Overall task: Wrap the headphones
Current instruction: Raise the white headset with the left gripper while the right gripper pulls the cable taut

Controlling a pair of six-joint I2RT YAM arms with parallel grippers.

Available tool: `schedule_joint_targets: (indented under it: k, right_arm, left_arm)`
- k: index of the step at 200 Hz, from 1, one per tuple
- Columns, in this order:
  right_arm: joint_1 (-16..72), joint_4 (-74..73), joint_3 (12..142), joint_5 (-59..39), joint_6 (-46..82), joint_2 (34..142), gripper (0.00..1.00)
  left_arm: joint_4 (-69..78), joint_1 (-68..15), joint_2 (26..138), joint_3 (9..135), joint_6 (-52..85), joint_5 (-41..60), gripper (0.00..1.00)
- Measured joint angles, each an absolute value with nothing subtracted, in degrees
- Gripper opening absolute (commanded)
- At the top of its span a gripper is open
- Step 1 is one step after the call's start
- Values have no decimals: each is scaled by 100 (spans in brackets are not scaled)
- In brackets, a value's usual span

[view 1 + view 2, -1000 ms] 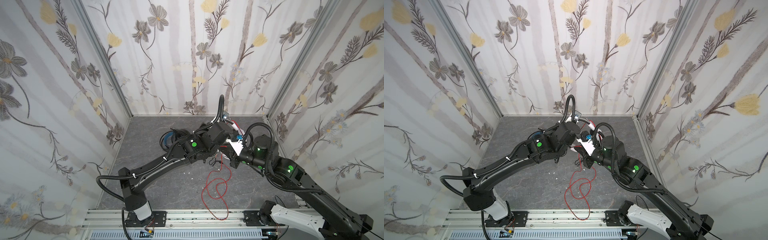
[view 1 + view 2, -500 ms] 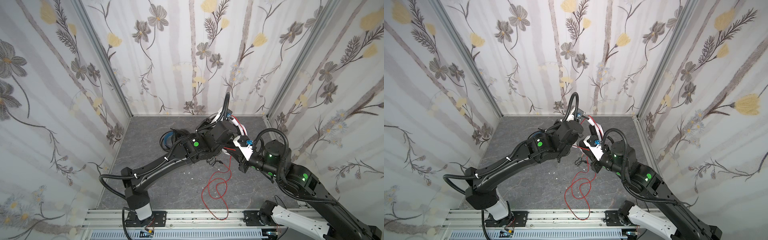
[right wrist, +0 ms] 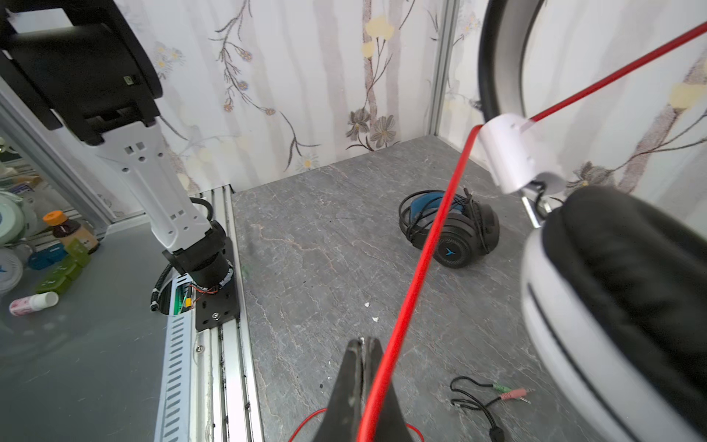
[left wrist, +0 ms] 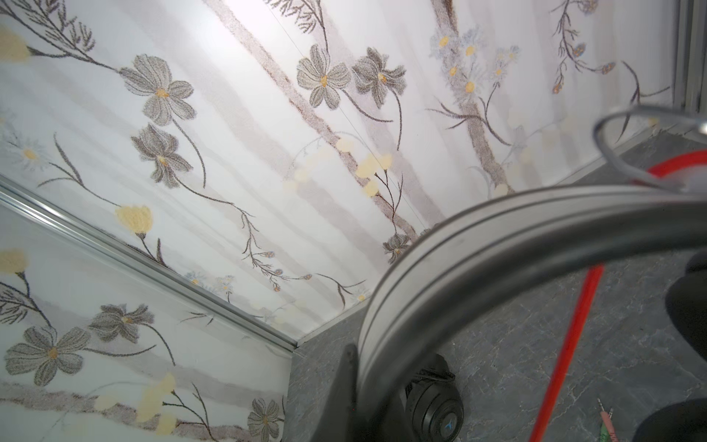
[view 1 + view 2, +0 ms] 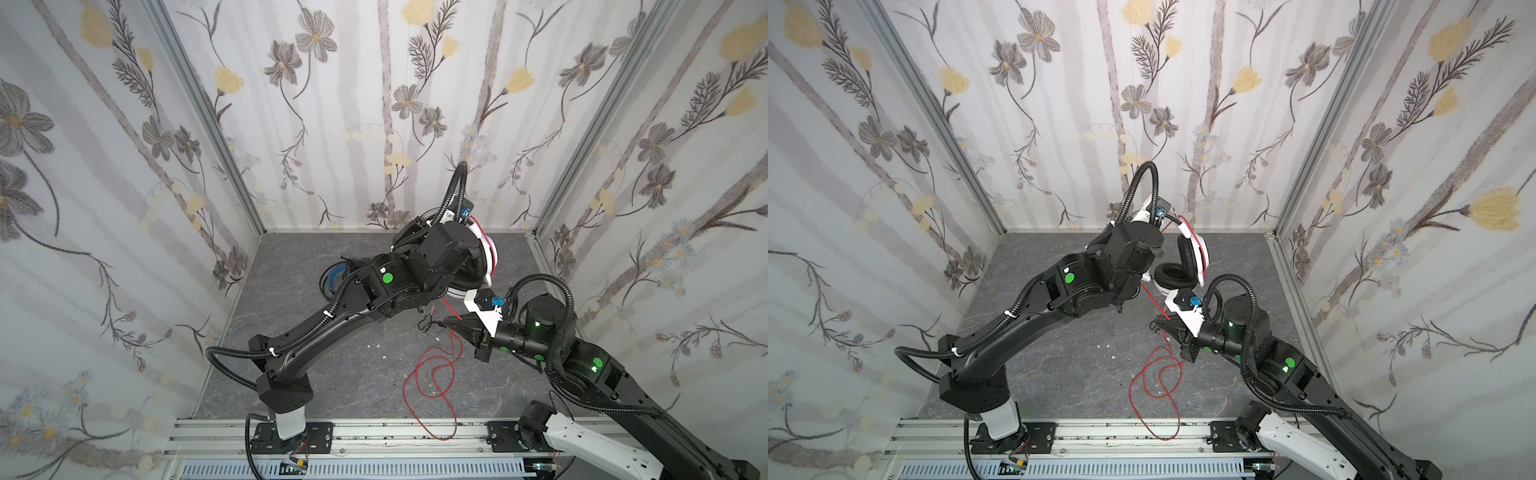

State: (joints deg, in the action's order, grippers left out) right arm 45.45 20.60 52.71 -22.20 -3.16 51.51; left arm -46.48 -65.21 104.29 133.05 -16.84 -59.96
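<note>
right wrist view shows the all-black over-ear headset with blue inner band (image 3: pixel 451 233) lying on its side, low and left of the white plastic headset with black earpads (image 5: pixel 1198 257), black cord wound round it; in a top view the left arm hides most of it. left gripper (image 4: pixel 357 356) is clamped on the white headset's band, holding it aloft, band arching upward, cups lowest. thin red cable (image 5: pixel 1154 374) runs taut down to the right gripper (image 3: pixel 361 341), just below-right; jaws closed, cable against one finger, pinch unclear.
</note>
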Motion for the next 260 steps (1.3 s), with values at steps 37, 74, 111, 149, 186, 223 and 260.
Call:
schedule_joint_targets:
  k: [37, 74, 111, 149, 186, 223, 260]
  right_arm:
    - [4536, 1651, 5269, -2556, -242, 5387, 2]
    - [4530, 1107, 5271, -2871, -123, 5417, 4]
    - [4532, 646, 5196, -3116, -21, 5531, 6]
    - [4497, 89, 4783, -3214, 64, 5568, 7]
    - [4372, -626, 4268, -3413, 285, 5695, 7]
    - [4121, -1341, 3763, -3605, 574, 5905, 8]
    - [3983, -1868, 3562, -3778, 703, 6222, 8]
  left_arm:
    - [-5264, -6514, 10965, 14991, -1072, -6012, 0]
    - [-5330, -6512, 10995, 15386, -554, -5892, 0]
    - [-5332, -6423, 10853, 15391, 49, -5557, 0]
    - [-5295, -6364, 10744, 15391, 622, -5078, 0]
    - [-5301, -6366, 10669, 15386, 1114, -4663, 0]
    - [-5325, -6366, 10501, 15229, 1415, -4309, 0]
    - [-5332, -6366, 10447, 15135, 1612, -4171, 0]
